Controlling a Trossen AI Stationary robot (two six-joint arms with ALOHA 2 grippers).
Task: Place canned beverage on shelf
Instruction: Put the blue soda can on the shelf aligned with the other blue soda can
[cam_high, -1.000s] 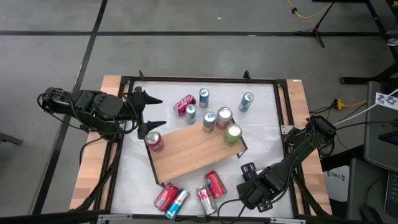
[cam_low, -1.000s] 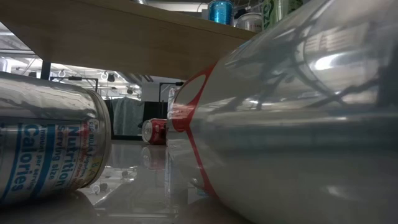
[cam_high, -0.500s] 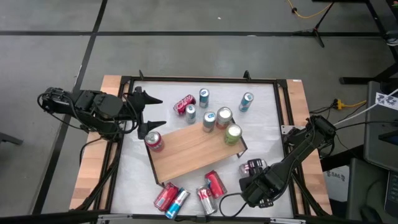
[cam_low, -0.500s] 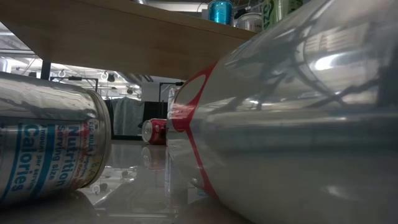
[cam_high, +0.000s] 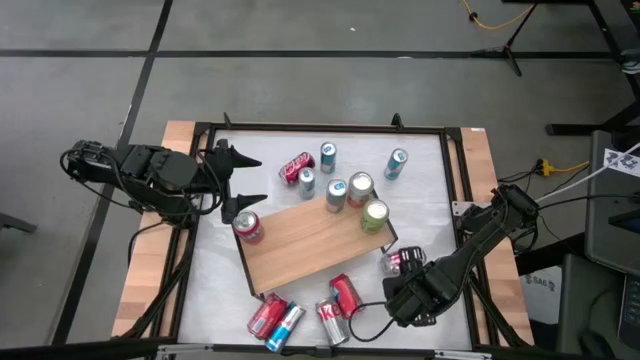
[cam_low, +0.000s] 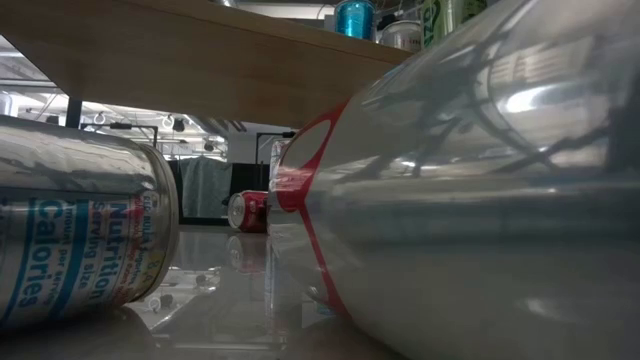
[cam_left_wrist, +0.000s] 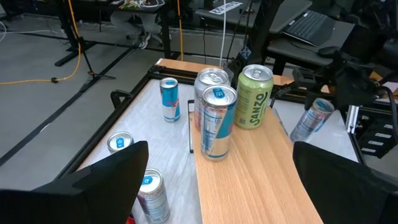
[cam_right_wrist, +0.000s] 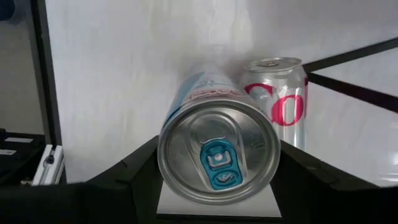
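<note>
Right gripper (cam_high: 400, 264), lower right of the high view, jaws clamped across a rigid, slippery, easily dented can (cam_right_wrist: 216, 149) just off the shelf (cam_high: 310, 245), best held mid-body; left gripper (cam_high: 236, 183), at left, jaws apart.

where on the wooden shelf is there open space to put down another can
The middle and near end of the shelf are bare, between the red can at its left corner and the cluster at its far right end, green can and two silver cans. That end is crowded. The right gripper holds a can beside the right edge.
</note>
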